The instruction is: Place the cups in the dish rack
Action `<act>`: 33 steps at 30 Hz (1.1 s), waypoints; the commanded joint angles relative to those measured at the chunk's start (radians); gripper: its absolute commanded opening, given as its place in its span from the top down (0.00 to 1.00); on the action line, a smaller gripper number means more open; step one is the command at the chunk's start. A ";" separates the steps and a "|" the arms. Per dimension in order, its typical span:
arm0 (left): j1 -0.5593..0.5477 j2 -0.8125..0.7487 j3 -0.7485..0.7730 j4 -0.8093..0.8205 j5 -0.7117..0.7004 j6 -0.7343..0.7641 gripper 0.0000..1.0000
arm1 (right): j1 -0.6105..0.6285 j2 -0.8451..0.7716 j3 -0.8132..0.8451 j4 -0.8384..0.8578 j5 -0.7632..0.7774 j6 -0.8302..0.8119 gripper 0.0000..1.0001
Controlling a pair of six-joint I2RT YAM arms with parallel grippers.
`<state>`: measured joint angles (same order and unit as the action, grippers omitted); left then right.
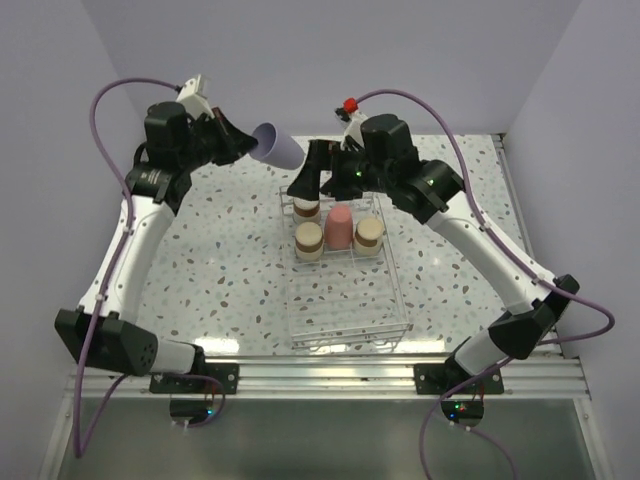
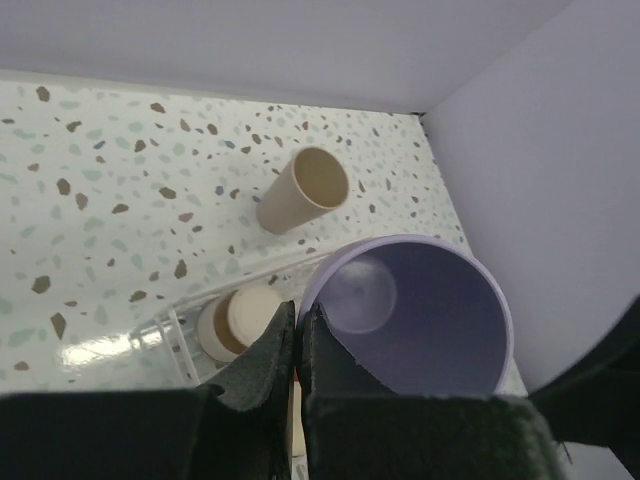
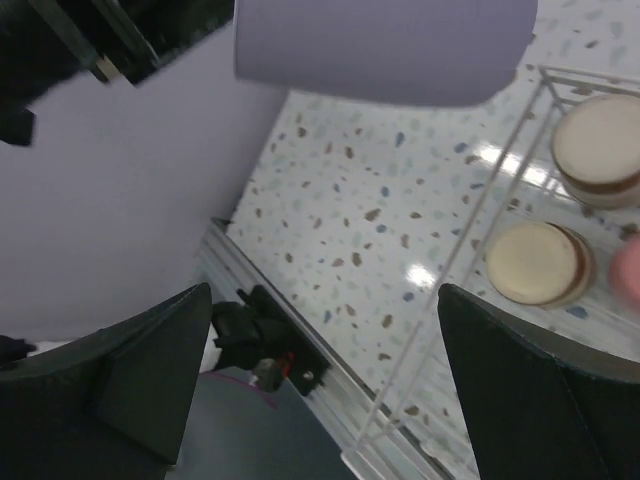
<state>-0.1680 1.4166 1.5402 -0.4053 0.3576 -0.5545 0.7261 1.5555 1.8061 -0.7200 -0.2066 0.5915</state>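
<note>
My left gripper [image 1: 254, 146] is shut on the rim of the lavender cup [image 1: 279, 147], holding it tilted in the air over the rack's far left corner. One finger sits inside the rim [image 2: 318, 350] and one outside, on the lavender cup [image 2: 430, 320]. The dish rack [image 1: 348, 318] holds three upside-down cream-and-brown cups [image 1: 308, 240] [image 1: 369, 233] [image 1: 307, 211] and a pink cup [image 1: 340, 228]. A beige cup [image 2: 303, 190] stands upright on the table beyond. My right gripper [image 1: 305, 186] hangs open and empty just right of the lavender cup [image 3: 385, 45], over the rack's far end.
The speckled table [image 1: 220, 260] is walled at the back and on both sides. The near half of the rack [image 3: 500, 200] holds no cups. Two cream cup bases [image 3: 535, 262] [image 3: 600, 150] show below my right gripper [image 3: 325, 335]. A metal rail [image 1: 330, 372] runs along the near edge.
</note>
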 commanded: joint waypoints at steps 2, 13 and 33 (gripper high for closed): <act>0.036 -0.188 -0.198 0.183 0.150 -0.143 1.00 | -0.033 -0.048 -0.115 0.407 -0.298 0.246 0.02; 0.044 -0.458 -0.423 0.207 0.141 -0.232 1.00 | -0.039 0.001 -0.300 0.743 -0.467 0.481 0.02; 0.044 -0.582 -0.482 0.426 0.072 -0.407 1.00 | -0.096 0.116 -0.355 1.376 -0.582 0.991 0.02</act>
<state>-0.1116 0.8616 1.0641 -0.1272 0.3618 -0.8734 0.6418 1.6390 1.4551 0.3695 -0.7807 1.4109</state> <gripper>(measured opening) 0.027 0.983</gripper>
